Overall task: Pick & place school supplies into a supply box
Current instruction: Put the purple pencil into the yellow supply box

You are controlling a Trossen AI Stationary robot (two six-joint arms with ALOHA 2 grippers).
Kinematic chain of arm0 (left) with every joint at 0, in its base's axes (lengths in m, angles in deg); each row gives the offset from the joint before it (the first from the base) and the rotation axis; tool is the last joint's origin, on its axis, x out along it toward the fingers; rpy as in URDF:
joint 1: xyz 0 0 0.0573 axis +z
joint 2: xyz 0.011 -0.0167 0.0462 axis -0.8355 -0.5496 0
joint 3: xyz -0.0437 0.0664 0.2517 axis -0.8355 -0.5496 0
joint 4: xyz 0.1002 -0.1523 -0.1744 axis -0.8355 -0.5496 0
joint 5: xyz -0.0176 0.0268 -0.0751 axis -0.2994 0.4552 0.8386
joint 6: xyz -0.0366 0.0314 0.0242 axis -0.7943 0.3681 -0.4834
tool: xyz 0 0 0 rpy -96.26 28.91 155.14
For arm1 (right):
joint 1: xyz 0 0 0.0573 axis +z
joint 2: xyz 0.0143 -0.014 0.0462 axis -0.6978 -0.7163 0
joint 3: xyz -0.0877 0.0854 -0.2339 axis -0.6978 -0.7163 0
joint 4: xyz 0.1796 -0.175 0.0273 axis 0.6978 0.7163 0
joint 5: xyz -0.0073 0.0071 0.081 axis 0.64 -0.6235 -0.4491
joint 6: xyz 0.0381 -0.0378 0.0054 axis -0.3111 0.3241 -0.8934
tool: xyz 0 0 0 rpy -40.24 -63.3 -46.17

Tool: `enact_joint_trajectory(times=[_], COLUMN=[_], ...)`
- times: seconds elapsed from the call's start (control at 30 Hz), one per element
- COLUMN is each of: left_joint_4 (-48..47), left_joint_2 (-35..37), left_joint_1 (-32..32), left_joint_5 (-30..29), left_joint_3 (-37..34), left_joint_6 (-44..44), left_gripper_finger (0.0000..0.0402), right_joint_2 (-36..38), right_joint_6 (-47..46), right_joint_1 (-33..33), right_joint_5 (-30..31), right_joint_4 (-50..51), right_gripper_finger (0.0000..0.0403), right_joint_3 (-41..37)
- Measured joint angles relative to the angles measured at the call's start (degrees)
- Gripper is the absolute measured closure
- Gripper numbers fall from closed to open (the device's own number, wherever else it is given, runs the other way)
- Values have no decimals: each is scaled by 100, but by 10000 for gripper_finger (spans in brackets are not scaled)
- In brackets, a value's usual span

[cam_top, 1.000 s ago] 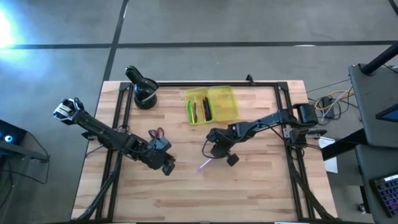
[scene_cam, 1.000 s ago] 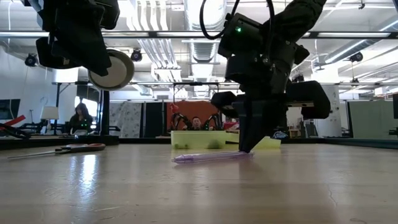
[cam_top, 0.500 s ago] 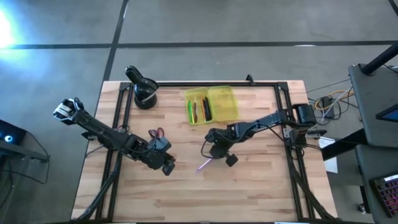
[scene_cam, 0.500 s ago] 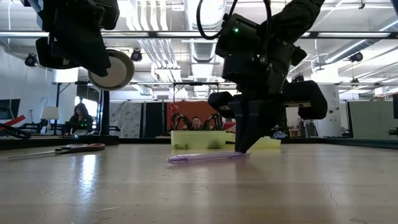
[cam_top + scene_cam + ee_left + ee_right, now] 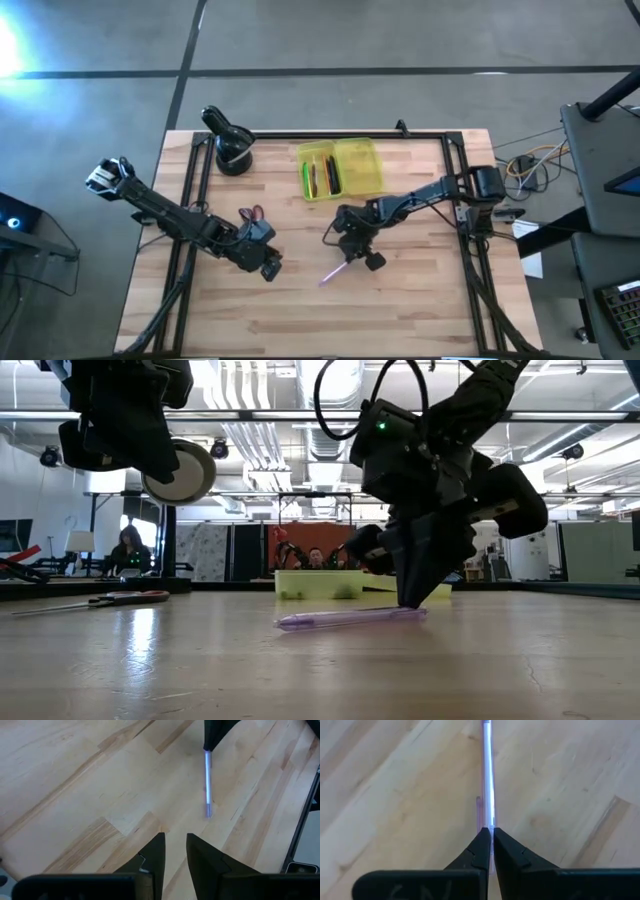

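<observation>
A translucent purple pen [image 5: 333,272] lies flat on the wooden table, near the middle. My right gripper [image 5: 350,256] stands over its far end, shut. The pen [image 5: 350,619] rests along its length on the wood. My left gripper [image 5: 270,268] hovers to the left of the pen, narrowly open and touching nothing. The yellow supply box [image 5: 345,165] lies open near the far edge, with several pens [image 5: 322,176] in its left half. The red-handled scissors [image 5: 250,213] lie flat beside my left arm. My right gripper touches the purple pen's far end [image 5: 488,822] with its two shut fingertips. The fingers [image 5: 415,585] come from above, slanting down, and lie along the pen's line. The pen stays flat on the table and stretches away from the fingers toward the near edge.
A black round holder [image 5: 232,152] stands at the far left corner. A black frame rail [image 5: 330,135] runs along the far edge and down both sides. Bare wood [image 5: 400,310] spreads toward the near edge. People sit in the room beyond the table.
My right gripper has moved a little toward the table's near edge and tilted a little, staying shut. The pen has slid along the table toward the near edge with it.
</observation>
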Motion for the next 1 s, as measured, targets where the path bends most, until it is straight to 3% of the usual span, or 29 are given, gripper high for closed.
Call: enact_joint_trajectory(times=[0.4, 0.77, 1.0], left_joint_4=[12, 35, 37], left_joint_2=[0, 1, 0], left_joint_1=[-2, -2, -2], left_joint_5=[0, 0, 0], left_joint_3=[0, 0, 0], left_joint_6=[-12, -21, -44], left_gripper_finger=[339, 339, 339], right_joint_2=[-22, 46, 271], right_joint_6=[-313, -306, -68], right_joint_1=[-134, -160, -166], right_joint_5=[35, 153, 418], right_joint_4=[-252, -252, -163], right_gripper_finger=[391, 329, 333], right_joint_3=[-11, -22, -38])
